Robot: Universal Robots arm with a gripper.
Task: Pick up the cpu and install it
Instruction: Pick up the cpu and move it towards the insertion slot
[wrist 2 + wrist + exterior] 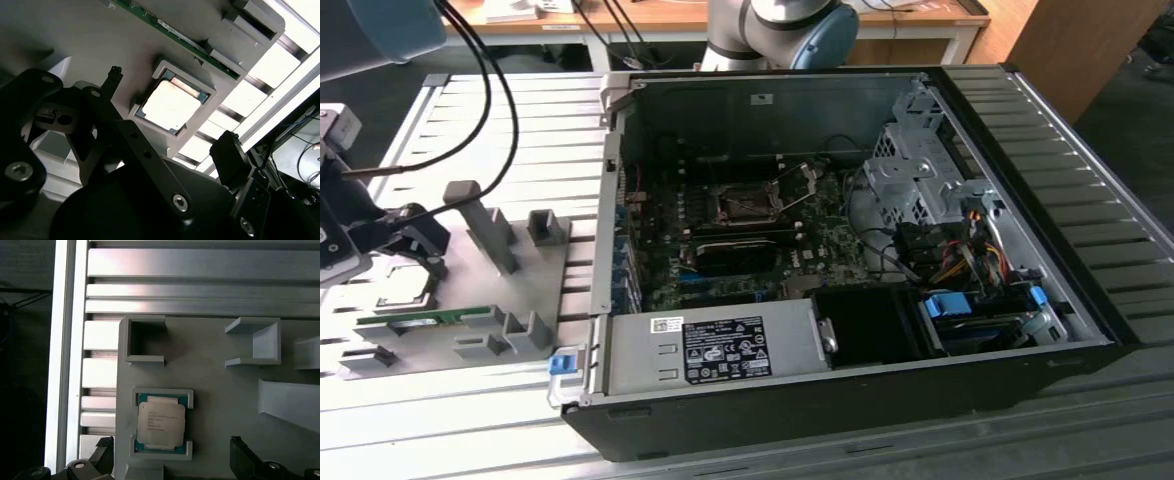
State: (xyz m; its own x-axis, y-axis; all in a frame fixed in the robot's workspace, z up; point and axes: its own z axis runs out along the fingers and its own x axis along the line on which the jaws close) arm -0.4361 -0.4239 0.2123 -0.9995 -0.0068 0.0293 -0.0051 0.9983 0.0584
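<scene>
Shows the cpu (161,422) lying flat in a grey cradle (189,452) on the bench (1121,220), untouched, between fingers (240,452) spread wide. Probably light, stiff, slick-topped, fragile underneath; best pinched by opposite thin edges. Hemmed at its corners by the cradle; memory stick (427,317) nearby; computer case (854,380) at three o'clock of the cradle, exterior view.
</scene>
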